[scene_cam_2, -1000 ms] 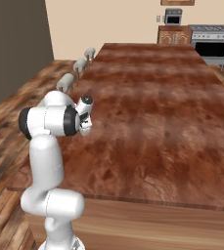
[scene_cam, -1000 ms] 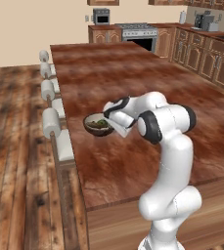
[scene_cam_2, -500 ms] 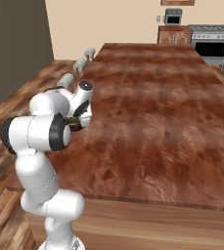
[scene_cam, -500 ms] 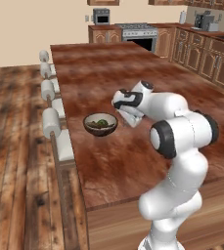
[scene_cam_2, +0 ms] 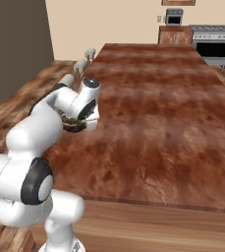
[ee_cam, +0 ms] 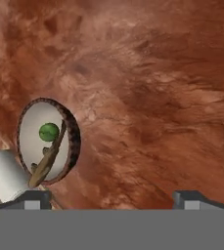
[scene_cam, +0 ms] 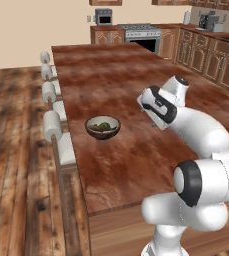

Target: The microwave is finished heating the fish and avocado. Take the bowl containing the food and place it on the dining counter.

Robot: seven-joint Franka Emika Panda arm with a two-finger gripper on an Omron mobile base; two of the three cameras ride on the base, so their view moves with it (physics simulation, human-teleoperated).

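bowl: the bowl sits flat on the dining counter, near the stool-side edge, off to one side of the gripper and well apart from it. Nothing touches it.

gripper: jaws spread wide, nothing between them. In the hand view the two dark tips sit far apart at the bottom, with bare counter top between them and the bowl off past one tip.

contents: the avocado is a small green ball and the fish a thin brown strip, both loose inside, so I'd guess they roll or slide if the bowl tips.

handling guess: looks like a stiff wooden bowl, probably light and not fragile. The outside wall curves and looks smooth, so it could slip out of a side pinch.

where to grab: if it needed lifting, I'd pinch the rim, one finger inside and one outside, on a stretch clear of the food, and keep it level.

task status: bowl is on the counter, so this looks pretty much done.

stools: white-cushioned stools line the edge just beyond the bowl.
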